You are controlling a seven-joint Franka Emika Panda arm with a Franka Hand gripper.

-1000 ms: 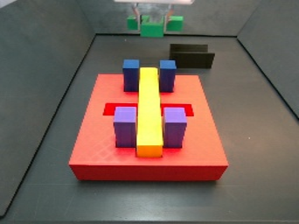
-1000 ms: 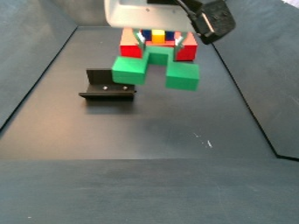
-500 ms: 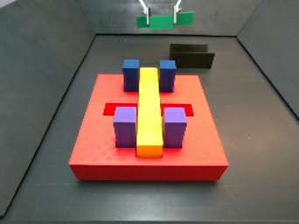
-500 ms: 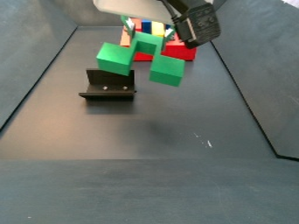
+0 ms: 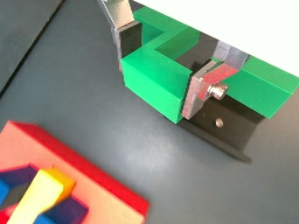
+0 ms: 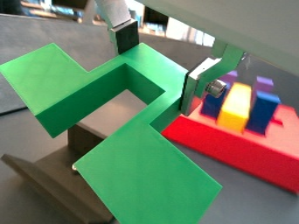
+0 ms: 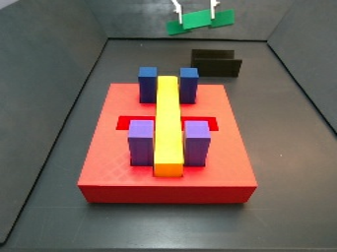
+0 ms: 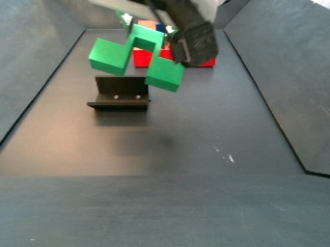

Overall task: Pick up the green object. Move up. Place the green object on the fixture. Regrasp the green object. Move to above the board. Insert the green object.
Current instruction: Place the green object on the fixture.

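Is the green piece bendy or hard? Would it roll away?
Probably hard: the green piece keeps crisp, straight edges while the tool pinches it in the air above the fixture. Its flat faces and square corners suggest it wouldn't roll.

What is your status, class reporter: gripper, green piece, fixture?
Gripper shut on green piece, tilted, in the air. Above fixture, not touching. Nothing in between.

Lab test bench: dark walled enclosure (image 7: 79,89)
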